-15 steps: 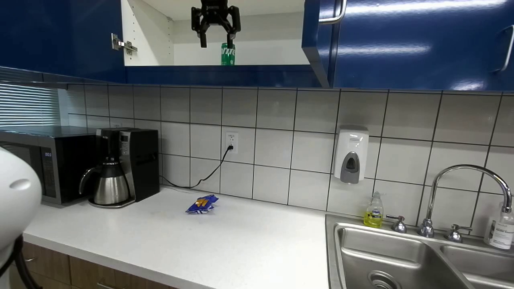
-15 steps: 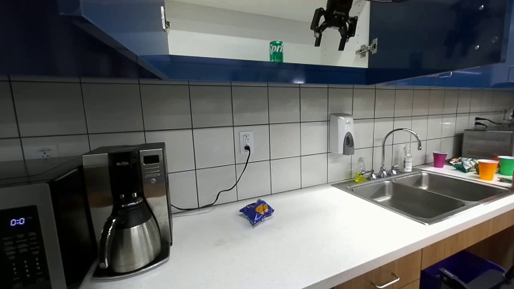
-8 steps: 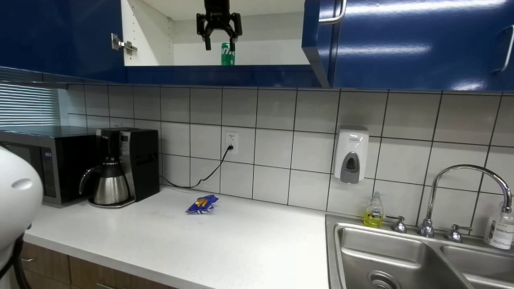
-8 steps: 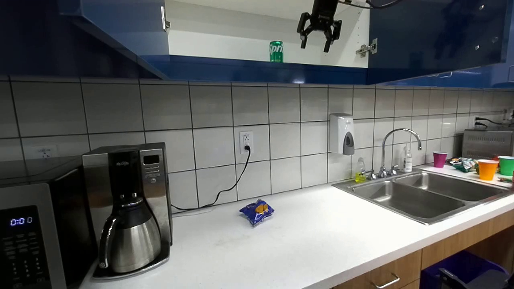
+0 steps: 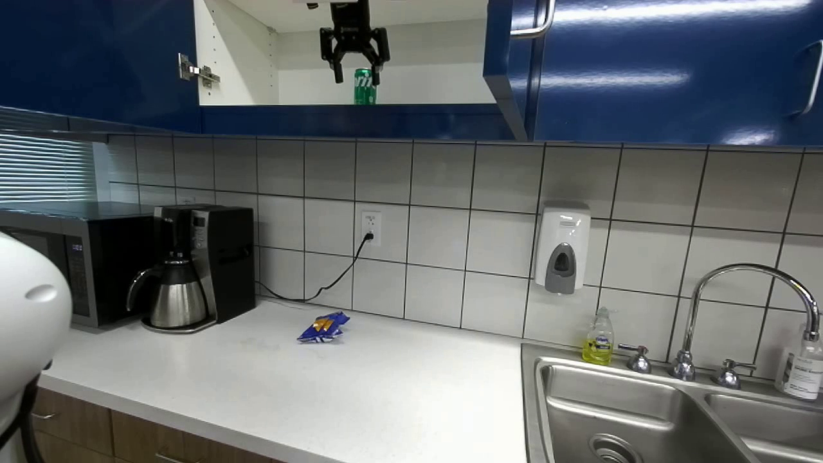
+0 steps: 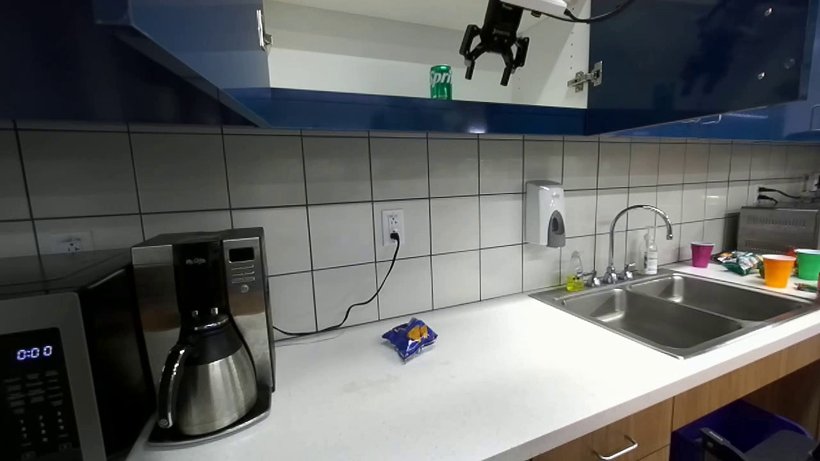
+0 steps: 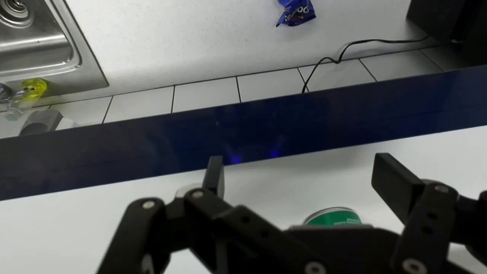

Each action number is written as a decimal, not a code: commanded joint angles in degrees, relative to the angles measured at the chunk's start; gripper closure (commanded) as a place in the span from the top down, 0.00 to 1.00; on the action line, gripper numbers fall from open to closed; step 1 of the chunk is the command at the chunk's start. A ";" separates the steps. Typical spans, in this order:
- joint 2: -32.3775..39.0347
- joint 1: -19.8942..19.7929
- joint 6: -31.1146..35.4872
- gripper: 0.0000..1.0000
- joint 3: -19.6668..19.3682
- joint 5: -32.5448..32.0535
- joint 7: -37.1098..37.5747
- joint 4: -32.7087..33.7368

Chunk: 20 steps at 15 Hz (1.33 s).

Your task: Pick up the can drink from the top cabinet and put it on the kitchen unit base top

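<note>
The green can drink point(image 5: 364, 94) stands upright on the shelf of the open top cabinet point(image 5: 347, 121), and it also shows in an exterior view point(image 6: 441, 83). My gripper point(image 5: 357, 79) is open and empty. In an exterior view the gripper point(image 6: 487, 75) hangs to the right of the can, apart from it. In the wrist view only one end of the can point(image 7: 335, 218) shows behind the gripper's body, with the open fingers point(image 7: 300, 167) not around it. The rest of the can is hidden there. The white kitchen unit base top point(image 5: 386, 386) lies below.
The cabinet's blue front edge point(image 7: 243, 125) runs below the shelf. Open blue doors point(image 5: 508, 71) stand at both sides. A blue packet point(image 6: 410, 337) lies on the countertop. A coffee maker point(image 6: 150, 275) and microwave point(image 6: 38, 371) stand at one end, a steel sink point(image 6: 672, 349) at the other.
My gripper has moved, in the exterior views, closer to the can, still open. The can and the packet have not moved.
</note>
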 commanded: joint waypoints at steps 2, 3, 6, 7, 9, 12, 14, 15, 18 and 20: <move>2.83 0.43 1.86 1.00 0.21 0.43 1.76 3.50; 3.22 0.53 2.11 1.00 0.21 0.38 1.89 3.90; 4.55 0.85 2.32 1.00 0.21 0.27 2.29 5.49; 5.03 0.98 2.26 1.00 0.22 0.24 2.35 6.21; 6.05 1.25 1.72 1.00 0.27 0.36 2.30 7.82; 7.82 1.81 1.13 1.00 0.28 0.10 2.63 10.49; 9.02 2.14 0.98 1.00 0.18 -0.11 2.84 12.10; 9.73 2.26 0.92 1.00 0.13 -0.16 3.03 12.99; 11.70 2.46 0.70 1.00 -0.01 -0.35 3.59 15.60; 12.95 2.50 0.62 1.00 -0.06 -0.36 4.04 17.42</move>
